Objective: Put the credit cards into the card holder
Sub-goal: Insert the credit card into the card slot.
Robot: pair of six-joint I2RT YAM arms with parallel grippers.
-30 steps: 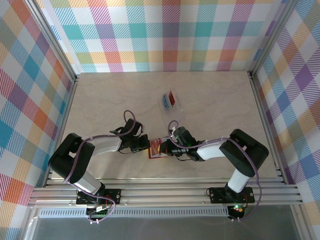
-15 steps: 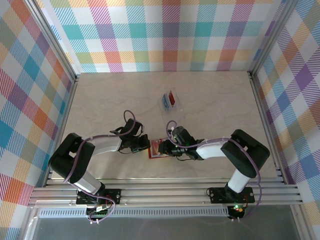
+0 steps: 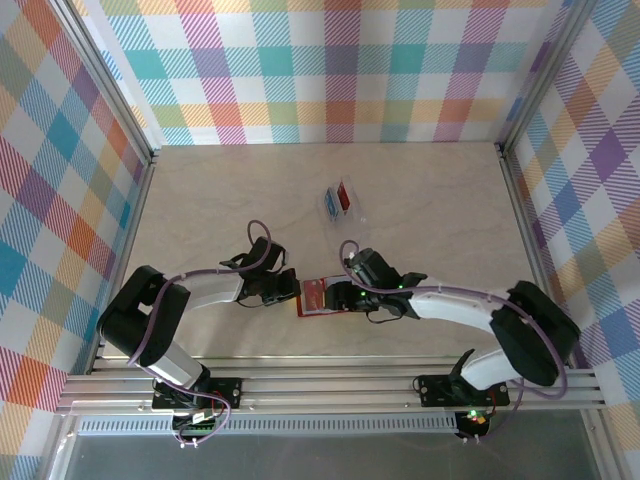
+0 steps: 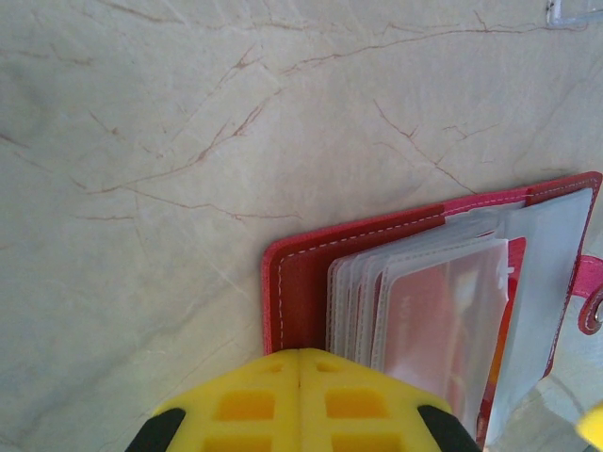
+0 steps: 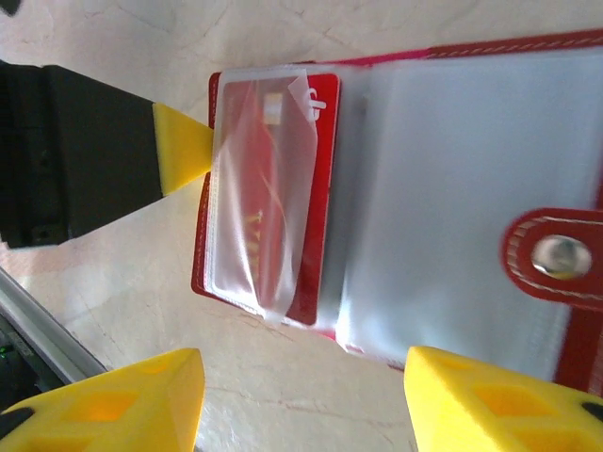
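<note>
Two arms meet at the near middle of the table (image 3: pixel 220 200), one on each side of a single card holder (image 3: pixel 313 297).

(a) Top view. The left gripper (image 3: pixel 290 288) touches the holder's left edge; the right gripper (image 3: pixel 338 296) sits at its right side. Well apart, toward the far wall, lies one clear plastic case (image 3: pixel 340 200) containing two cards: one blue card (image 3: pixel 331 204) and one red card (image 3: pixel 346 194), side by side.

(b) Left wrist view. The two yellow fingers (image 4: pixel 245 405) are pressed together with no gap, their tips at the edge of the holder's red cover (image 4: pixel 297 292). Whether they pinch the cover cannot be told. Several pale sleeves (image 4: pixel 358 301) fan out from it.

(c) Right wrist view. The holder lies open and flat. A third card, red (image 5: pixel 316 188), sits in the left-hand sleeve (image 5: pixel 259 198). One snap tab (image 5: pixel 556 256) lies at the right. The right gripper's two fingers (image 5: pixel 113 405) stand wide apart above the holder, grasping nothing.
</note>
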